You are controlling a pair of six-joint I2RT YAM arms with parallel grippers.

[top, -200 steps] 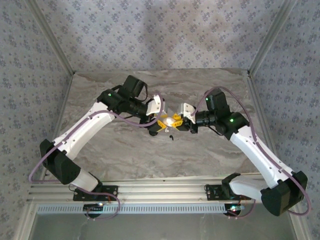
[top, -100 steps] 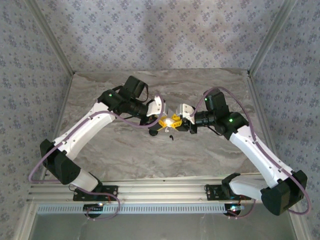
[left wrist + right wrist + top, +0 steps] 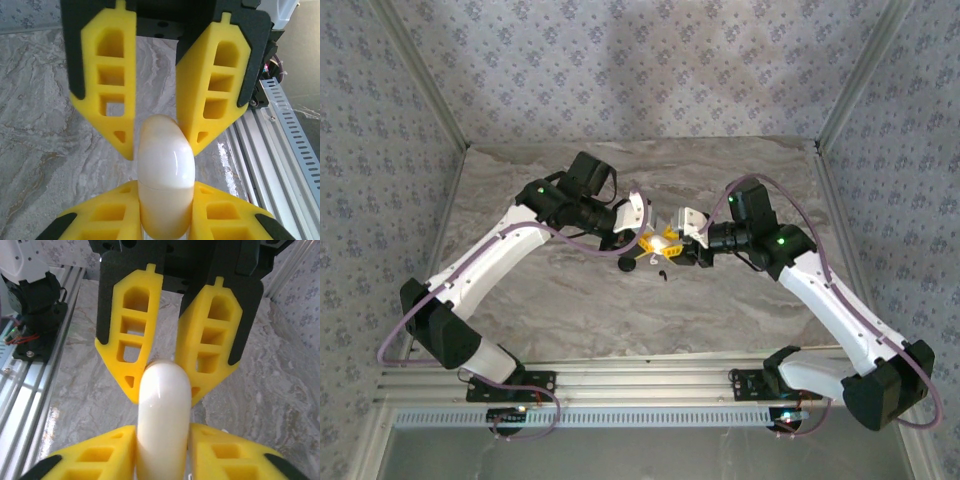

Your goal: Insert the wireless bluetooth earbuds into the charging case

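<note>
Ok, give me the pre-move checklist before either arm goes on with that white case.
1. The left end effector clamps the white charging case: ok.
2. The right end effector is letting go of the same case: ok.
3. Case lid open: not ok; its seam looks closed in the left wrist view.
4. One end effector free to pick an earbud: not yet; the right one is just letting go of the case.
5. Earbuds located: cannot tell; a dark speck lies on the table nearby, too small to identify.
</note>
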